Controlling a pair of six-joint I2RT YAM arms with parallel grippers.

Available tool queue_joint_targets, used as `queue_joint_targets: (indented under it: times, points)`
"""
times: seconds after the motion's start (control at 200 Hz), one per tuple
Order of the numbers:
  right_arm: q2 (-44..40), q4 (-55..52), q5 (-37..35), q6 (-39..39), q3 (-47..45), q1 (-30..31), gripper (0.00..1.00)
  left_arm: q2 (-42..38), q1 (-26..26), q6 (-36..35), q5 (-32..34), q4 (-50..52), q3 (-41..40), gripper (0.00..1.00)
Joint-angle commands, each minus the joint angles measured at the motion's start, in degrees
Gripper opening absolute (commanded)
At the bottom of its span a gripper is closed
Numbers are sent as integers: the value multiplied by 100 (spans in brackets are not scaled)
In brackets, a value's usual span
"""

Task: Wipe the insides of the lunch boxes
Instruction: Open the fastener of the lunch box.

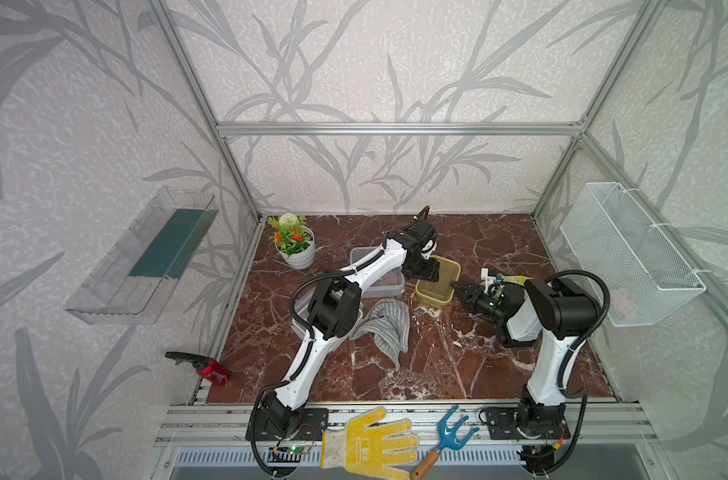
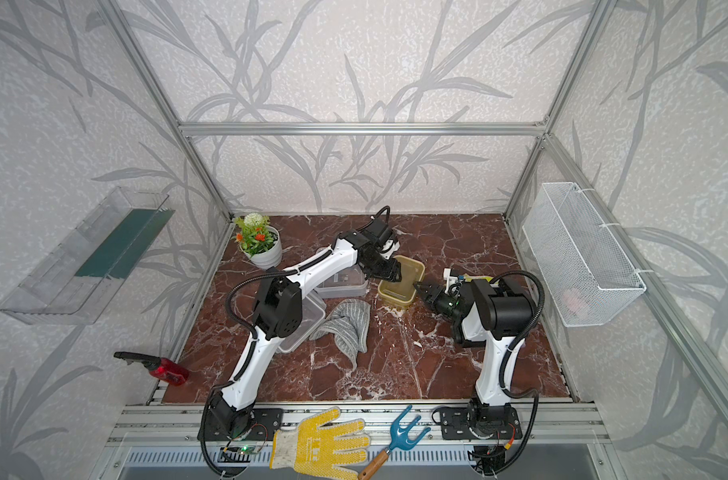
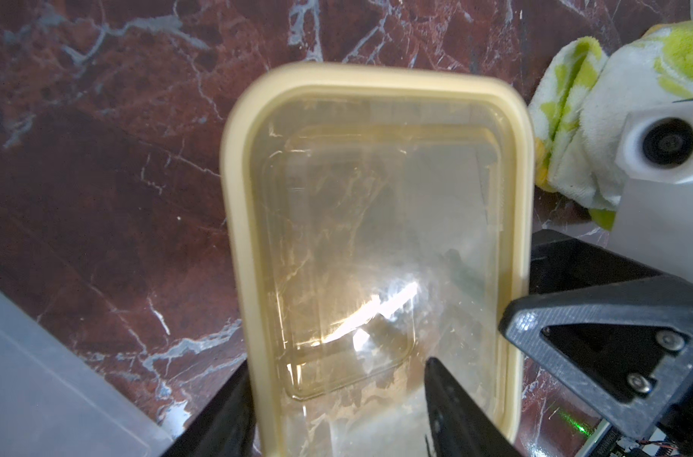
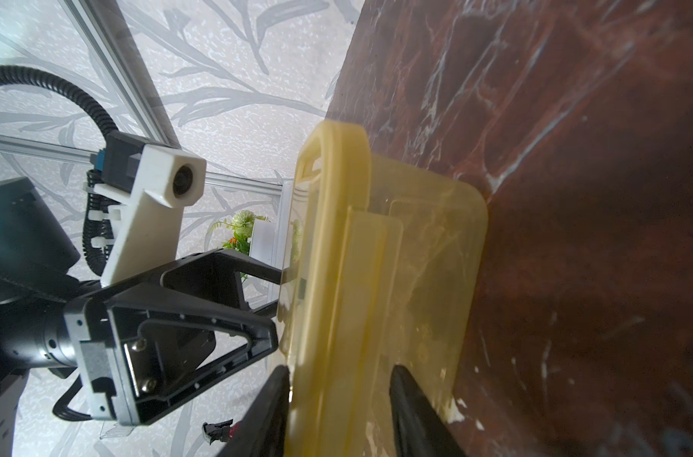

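Surface: red-brown marble tabletop [image 1: 437,365], boxed in by leaf-patterned walls on an aluminium frame.
Amber lunch box [image 1: 434,296]: stands open and empty toward the back of the marble, between the two grippers.
Left gripper [image 1: 431,273]: jaws apart over the box's left side, one finger outside against the rim and the other inside, clear of the wall.
Right gripper [image 4: 339,370]: comes in sideways, fingers bracketing the rim and side flap; whether they pinch it is unclear.
Clear greyish lunch box [image 2: 314,316]: under the left arm's elbow, with a stickered clear piece [image 2: 348,282] beside the amber box.
Cloths: grey striped cloth [image 1: 385,328] crumpled mid-table; yellow-and-white cloth [image 3: 574,118] behind the right gripper.
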State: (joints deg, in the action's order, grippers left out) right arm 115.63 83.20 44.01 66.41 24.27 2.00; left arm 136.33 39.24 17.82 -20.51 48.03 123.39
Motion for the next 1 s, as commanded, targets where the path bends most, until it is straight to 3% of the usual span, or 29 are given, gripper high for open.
queue_joint_targets:
  times: [0.0,0.365,0.695,0.995]
  points:
    - [-97,-266,-125,130,25,-25,36,271,23,-165,65,234,28,63]
    - [-332,-267,-68,493,-19,-31,27,320,27,-162,97,265,113,63]
    - [-350,-284,-191,572,-166,-26,19,479,131,-314,683,696,443,63]
    - [-1088,-1709,-309,-39,-117,-25,16,526,137,-306,733,725,501,63]
